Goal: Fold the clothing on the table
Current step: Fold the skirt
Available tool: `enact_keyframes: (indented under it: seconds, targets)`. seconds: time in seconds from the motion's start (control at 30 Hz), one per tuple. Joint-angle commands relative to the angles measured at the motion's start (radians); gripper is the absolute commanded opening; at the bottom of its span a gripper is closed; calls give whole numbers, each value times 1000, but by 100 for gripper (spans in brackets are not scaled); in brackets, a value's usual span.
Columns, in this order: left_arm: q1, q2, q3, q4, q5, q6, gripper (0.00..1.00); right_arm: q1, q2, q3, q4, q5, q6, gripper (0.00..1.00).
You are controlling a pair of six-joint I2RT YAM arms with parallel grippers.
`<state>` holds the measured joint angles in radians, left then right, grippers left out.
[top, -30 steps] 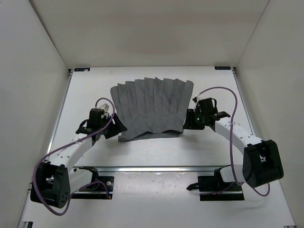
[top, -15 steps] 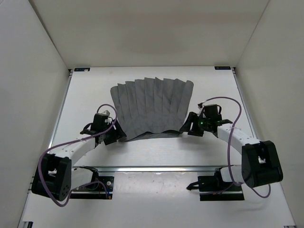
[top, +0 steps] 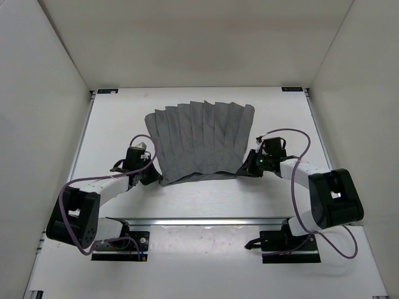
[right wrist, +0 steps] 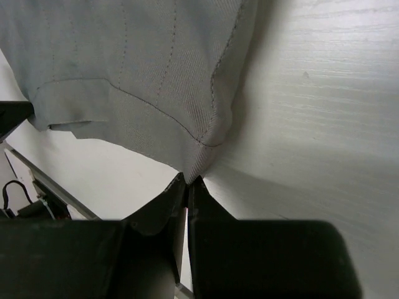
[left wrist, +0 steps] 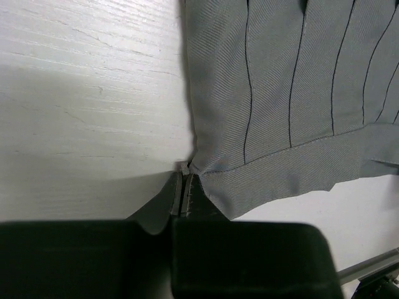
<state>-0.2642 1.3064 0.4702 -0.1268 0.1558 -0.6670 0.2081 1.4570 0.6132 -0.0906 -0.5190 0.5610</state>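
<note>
- The left tool [top: 148, 174] sits low on the big flat white desk [top: 109, 124]. Its jaws are pressed tight together, and it seems to pinch the near left corner of the soft grey clothing with long pleats [top: 199, 138].
- Only a tiny bit of cloth is between its tips. That corner could slip out when the arm lifts.
- The clothing lies flat in the middle of the desk, spread like a fan. Its wide edge is far away and its narrow band is near the arms.
- The right tool [top: 245, 168] is squeezed closed too. It pinches the near right corner, and that grip is also small.
- If one corner slips and the other holds, the clothing would get dragged crooked. The fold would come out lopsided.
- If the arms lift at different speeds, the cloth could twist or bunch up.
- If they pull away from each other, the cloth could go tight and pop out of a grip.
</note>
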Motion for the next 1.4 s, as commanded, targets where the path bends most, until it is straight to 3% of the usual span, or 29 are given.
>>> enact_keyframes:
  seconds: [0.0, 0.23, 0.4, 0.7, 0.83, 0.97, 1.1, 1.2, 1.37]
  targets:
    - [2, 17, 2, -49, -32, 38, 0, 2, -24, 10, 8, -27, -21, 0]
    - [8, -133, 44, -226, -64, 99, 0, -9, -203, 29, -283, 68, -137, 0]
    - [-10, -238, 59, -338, -49, 116, 0, -36, -274, 20, -438, 47, -220, 0]
    - [-92, -542, 7, -488, -15, 23, 0, 100, -446, -9, -621, 50, -225, 0]
    - [-86, -630, 100, -579, 20, 11, 0, 97, -530, 89, -751, 33, -225, 0]
    - [-70, -604, 308, -629, 19, 12, 0, 19, -560, 242, -882, 14, -282, 0]
    - [-37, -520, 473, -614, 36, 30, 0, 16, -483, 445, -910, 33, -300, 0]
    - [-6, -408, 541, -542, 34, 50, 0, -39, -388, 514, -835, -4, -317, 0]
    - [31, -138, 518, -320, 57, 66, 0, -139, -204, 511, -573, -35, -286, 0]
